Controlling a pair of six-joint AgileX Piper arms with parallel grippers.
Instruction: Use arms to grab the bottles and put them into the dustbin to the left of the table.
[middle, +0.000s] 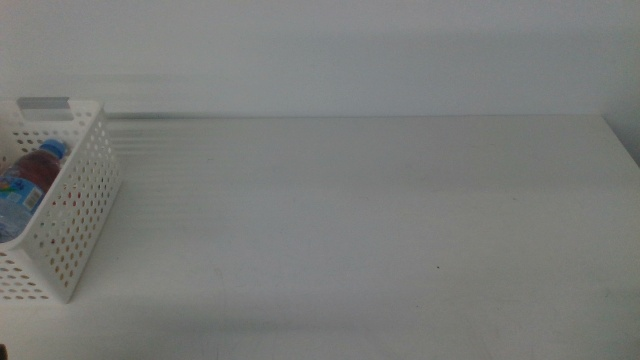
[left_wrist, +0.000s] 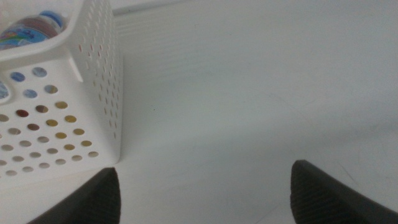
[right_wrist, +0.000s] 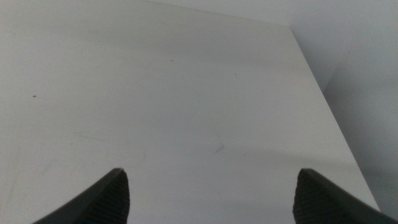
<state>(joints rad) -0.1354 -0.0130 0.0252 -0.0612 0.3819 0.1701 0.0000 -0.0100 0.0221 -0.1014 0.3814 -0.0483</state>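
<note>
White plastic makes up the dustbin, a rectangular basket at the left edge of the middle view, sitting on the surface. Its side walls are pierced by even rows of small round holes, and a solid smooth rim runs along the top, with a grey handle slot at its far end. Inside it lies a bottle with a blue cap and a blue-and-white label; its dark red contents show under the cap. The bottle is tilted, cap pointing toward the far end of the basket.

From the left wrist view the same basket fills the upper left of the frame, its corner rounded and its holes showing specks of red, yellow and blue from the contents behind them. The bottle's blue cap and label peep over the rim. The left pincer is low at the frame's bottom, its two dark, finely textured wedge jaws spread wide with bare surface between them, just beside the basket's near wall.

The right pincer likewise shows two dark pebbled jaws held far apart over plain matte white surface, near its right-hand edge, where the top drops off to a grey background. Both pincers hold nothing.
</note>
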